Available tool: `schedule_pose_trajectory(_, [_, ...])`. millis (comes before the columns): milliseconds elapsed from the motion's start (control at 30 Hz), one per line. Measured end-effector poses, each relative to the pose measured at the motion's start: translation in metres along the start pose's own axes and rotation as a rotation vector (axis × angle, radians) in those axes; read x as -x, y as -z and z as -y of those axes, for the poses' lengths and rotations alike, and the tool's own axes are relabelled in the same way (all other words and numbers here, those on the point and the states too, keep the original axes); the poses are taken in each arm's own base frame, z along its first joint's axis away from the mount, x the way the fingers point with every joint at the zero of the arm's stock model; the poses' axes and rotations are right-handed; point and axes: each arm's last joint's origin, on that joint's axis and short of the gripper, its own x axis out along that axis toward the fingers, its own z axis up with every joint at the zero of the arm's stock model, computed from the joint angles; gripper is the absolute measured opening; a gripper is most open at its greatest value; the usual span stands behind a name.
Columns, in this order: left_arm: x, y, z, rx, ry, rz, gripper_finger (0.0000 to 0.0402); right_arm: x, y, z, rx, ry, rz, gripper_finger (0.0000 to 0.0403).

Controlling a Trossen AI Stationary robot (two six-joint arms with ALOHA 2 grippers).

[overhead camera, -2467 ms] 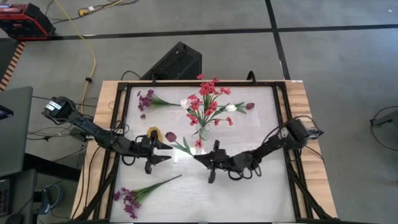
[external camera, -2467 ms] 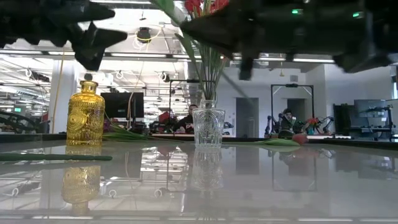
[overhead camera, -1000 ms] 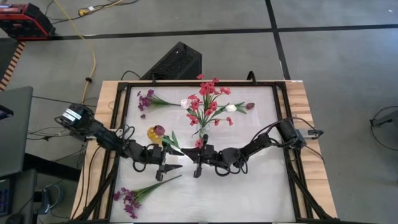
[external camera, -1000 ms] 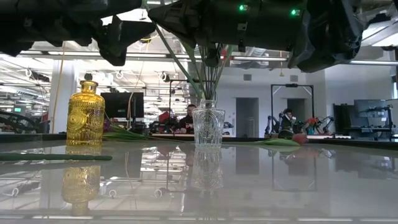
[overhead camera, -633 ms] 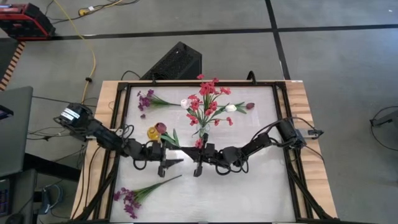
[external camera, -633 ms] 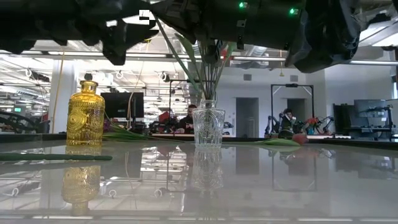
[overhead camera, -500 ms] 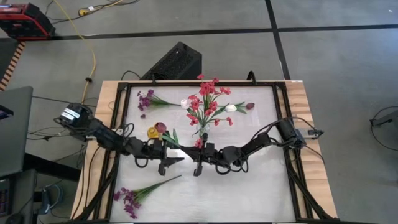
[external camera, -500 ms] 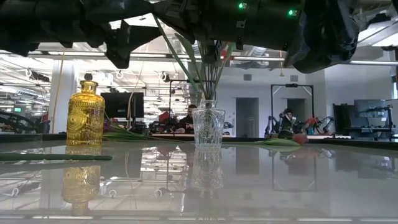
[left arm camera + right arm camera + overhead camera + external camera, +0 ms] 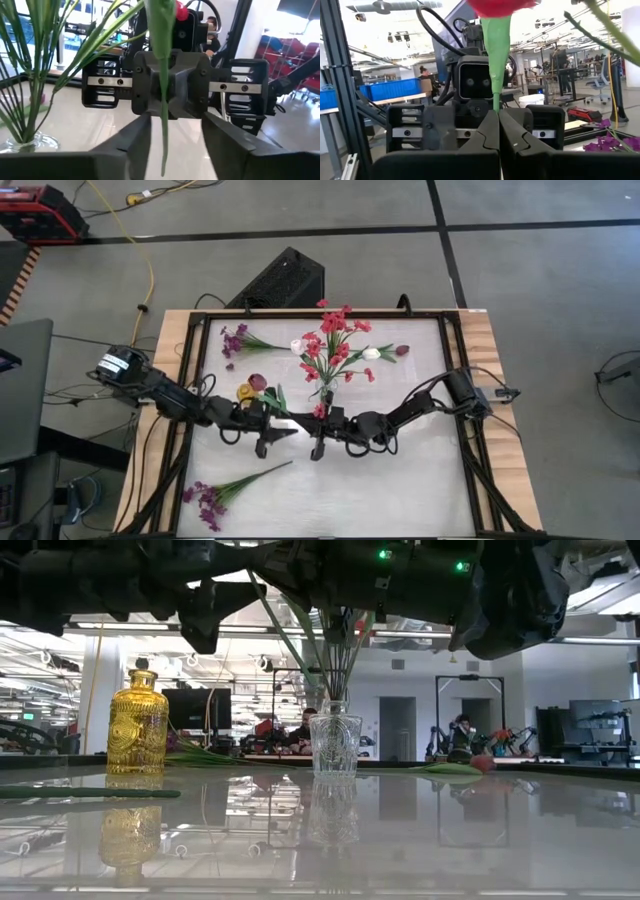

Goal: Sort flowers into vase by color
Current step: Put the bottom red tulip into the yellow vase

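- While the right gripper (image 9: 497, 119) pinches the thin green stem of a maroon-bud flower (image 9: 257, 383) with its fingers pressed together, the left gripper (image 9: 174, 120) faces it, fingers spread apart either side of that stem and not gripping it.
- Both grippers meet above the middle of the table (image 9: 400, 480), just near of the two vases. The held bud is in the air, well higher than the yellow vase (image 9: 137, 726).
- Done so far: the clear vase (image 9: 335, 745) at centre carries a full bunch of red-pink sprigs (image 9: 335, 345).
- The yellow vase looks empty, so I'd call the job well under halfway.
- Left to sort: a purple sprig (image 9: 236, 340) at the far left, another purple sprig (image 9: 207, 500) at the near left, two white buds (image 9: 297, 346) and (image 9: 372, 353) lying either side of the red bunch, and a second maroon bud (image 9: 402, 350) far right.
- My read: this looks like a handover, or a steadying of the stem, before it goes into a vase.
- Writing: none I can read on vases, arms or table.
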Motion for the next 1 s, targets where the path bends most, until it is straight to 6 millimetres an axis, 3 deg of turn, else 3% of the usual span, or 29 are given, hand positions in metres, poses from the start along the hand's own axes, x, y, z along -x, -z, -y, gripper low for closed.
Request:
schedule_pose_trajectory(267, [-0.002, 0.0, -0.008, 0.012, 0.016, -0.019, 0.0011, -0.001, 0.0, 0.001, -0.021, -0.054, -0.002, 0.0034])
schedule_pose_trajectory(633, [0.002, 0.0, -0.009, 0.037, 0.001, -0.108, 0.0001, -0.002, 0.0, 0.002, 0.066, -0.044, -0.007, 0.0111])
schedule_pose_trajectory(833, [0.019, -0.022, -0.01, 0.014, -0.034, -0.173, 0.0, 0.0, 0.003, -0.001, 0.082, -0.049, -0.042, 0.0142])
schedule_pose_trajectory(1000, [0.05, -0.051, -0.014, -0.001, -0.141, -0.166, 0.0, 0.002, 0.009, -0.005, 0.103, -0.062, -0.094, 0.0156])
